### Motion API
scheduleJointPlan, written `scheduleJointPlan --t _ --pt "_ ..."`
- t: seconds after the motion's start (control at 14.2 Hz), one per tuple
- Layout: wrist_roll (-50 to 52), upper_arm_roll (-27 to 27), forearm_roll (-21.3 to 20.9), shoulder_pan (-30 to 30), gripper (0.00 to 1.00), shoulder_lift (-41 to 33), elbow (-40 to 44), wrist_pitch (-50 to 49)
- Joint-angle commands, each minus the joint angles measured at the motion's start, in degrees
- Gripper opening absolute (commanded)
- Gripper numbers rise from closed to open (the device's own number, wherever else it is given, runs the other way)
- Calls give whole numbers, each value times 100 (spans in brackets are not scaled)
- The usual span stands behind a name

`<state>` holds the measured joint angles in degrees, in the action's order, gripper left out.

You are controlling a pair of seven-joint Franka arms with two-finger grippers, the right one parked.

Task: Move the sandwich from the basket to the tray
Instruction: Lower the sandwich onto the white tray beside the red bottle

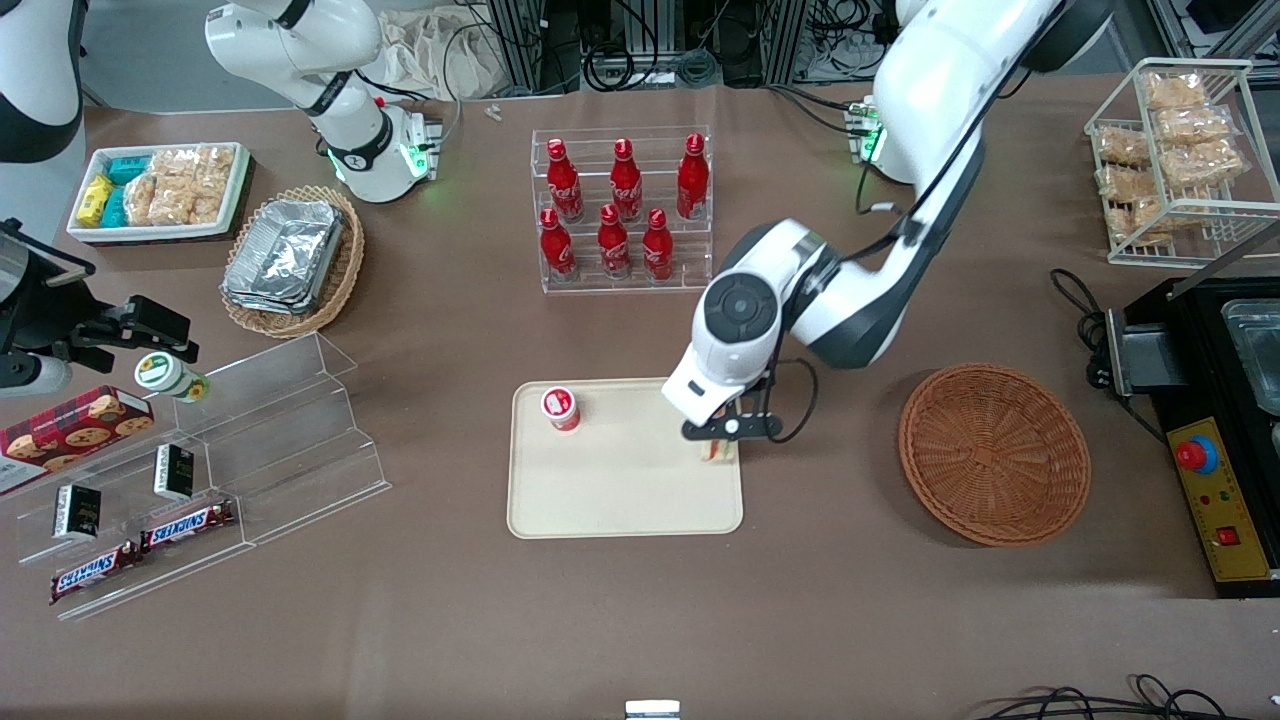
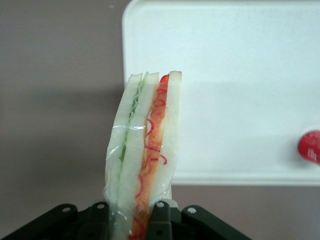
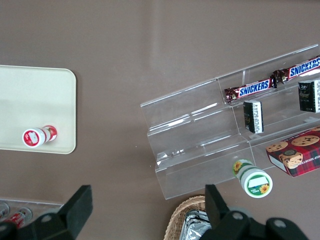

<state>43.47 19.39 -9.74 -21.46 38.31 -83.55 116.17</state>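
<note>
My left gripper hangs over the cream tray's edge that faces the basket, shut on the sandwich. In the left wrist view the sandwich stands on edge between the fingers, wrapped in clear film, with green and red-orange filling showing. Its tip reaches over the tray's rim. The reddish-brown wicker basket sits with nothing in it, toward the working arm's end of the table.
A small red-and-white cup stands on the tray. A clear rack of red bottles stands farther from the front camera than the tray. Stepped acrylic shelves with snacks and a tan basket of foil containers lie toward the parked arm's end.
</note>
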Motion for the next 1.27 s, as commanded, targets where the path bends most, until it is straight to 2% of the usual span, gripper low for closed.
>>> scheduleJointPlan --t 0.0,0.14,0.21,0.28,0.35,0.64,0.85,0.99,1.06,1.2 --pt "-23 -23 -325 10 0 404 278 369" --pt "73 -23 -616 19 0 597 278 555" --pt "83 -32 -600 19 36 624 278 599" --pt "74 -32 -626 19 97 659 278 687" --pt "74 -32 -652 1 100 677 260 827" --pt "82 -23 -644 -8 100 608 225 820" --pt "48 -14 -477 185 100 -32 243 -3" --pt "-40 -5 345 597 100 -612 225 -401" --pt "-197 -5 602 790 100 -910 216 -672" --pt "-576 -14 753 976 100 -1508 234 -1392"
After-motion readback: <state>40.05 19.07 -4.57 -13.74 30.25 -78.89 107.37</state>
